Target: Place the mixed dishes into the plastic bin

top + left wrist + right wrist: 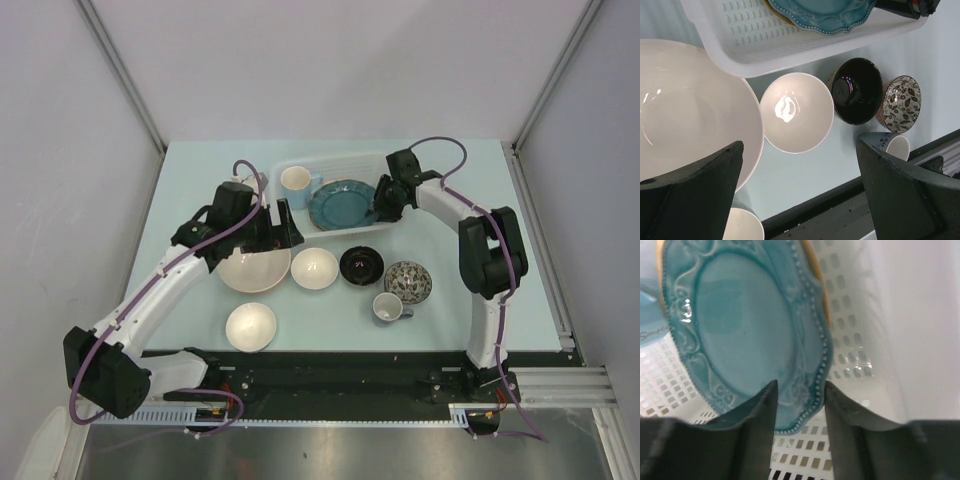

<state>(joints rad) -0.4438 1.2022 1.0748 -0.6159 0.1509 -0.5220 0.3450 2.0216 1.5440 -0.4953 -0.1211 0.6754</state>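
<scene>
We see the perforated plastic bin [755,35] at the bench's [500,250] far middle, a mug [295,182] and scalloped teal plate [340,203] inside, open bench either side. Right fingers [750,440], narrowly parted, hover at the plate's beaded rim; left fingers [695,200] spread wide over the large white bowl [255,270] just near of the bin.

Top view: bin [330,160] sits upper ctr of frame, on table [200,170].

- In bin: mug A [295,185] at left end, plate [342,203] just right of it, filling ctr-right.
- Below bin, row L to R: bowl 1 [254,268], bowl 2 [314,268], bowl 3 [361,264], bowl 4 [408,281]. Close together; bowl 4 sits slightly lower.
- Bowl 5 [251,326] is below bowl 1, apart from it.
- Mug B [388,307] is just below-left of bowl 4, lower right of bowl 3.
</scene>
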